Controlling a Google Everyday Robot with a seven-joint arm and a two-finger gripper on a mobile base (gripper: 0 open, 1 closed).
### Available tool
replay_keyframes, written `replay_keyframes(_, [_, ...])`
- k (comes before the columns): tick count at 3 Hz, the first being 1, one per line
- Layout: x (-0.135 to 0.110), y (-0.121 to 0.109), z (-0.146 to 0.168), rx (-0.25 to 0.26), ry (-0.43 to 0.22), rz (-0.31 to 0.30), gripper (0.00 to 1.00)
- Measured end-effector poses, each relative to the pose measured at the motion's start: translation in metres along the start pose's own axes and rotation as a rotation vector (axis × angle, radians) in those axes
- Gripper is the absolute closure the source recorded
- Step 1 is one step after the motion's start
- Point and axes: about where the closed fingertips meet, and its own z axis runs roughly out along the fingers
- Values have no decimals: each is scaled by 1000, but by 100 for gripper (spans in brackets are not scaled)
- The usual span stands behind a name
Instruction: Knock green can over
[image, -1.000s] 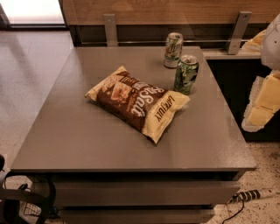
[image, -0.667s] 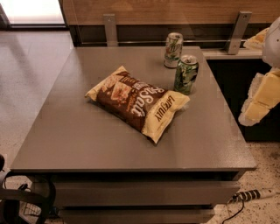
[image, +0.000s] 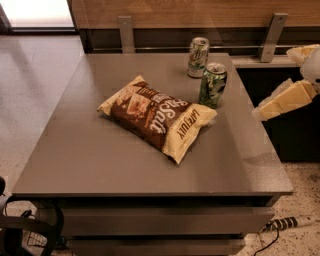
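The green can (image: 213, 85) stands upright on the grey table (image: 100, 155), near the far right, just behind the right end of a chip bag. It has a dark green body with whitish markings and a silver top. My gripper (image: 275, 82) is at the right edge of the view, beyond the table's right side and about level with the can. Its cream fingers (image: 285, 100) are spread apart and hold nothing; the lower one points left towards the can and does not touch it.
A brown and cream chip bag (image: 159, 116) lies in the middle of the table, touching or nearly touching the green can. A paler silver can (image: 198, 57) stands upright behind the green one. A wooden wall with metal brackets (image: 272, 36) runs along the back. A power strip (image: 287, 223) lies on the floor.
The gripper's lower finger has swung up and to the left, from hanging downwards to pointing at the green can. Both cans and the bag have not moved.
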Motion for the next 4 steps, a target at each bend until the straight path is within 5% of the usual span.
replay_keyframes(2, [-11, -42, 40, 115, -400, 161, 0])
replay_keyframes(3, [-14, -48, 57, 108, -520, 232, 0])
replay_keyframes(4, [-14, -48, 57, 108, -520, 232, 0])
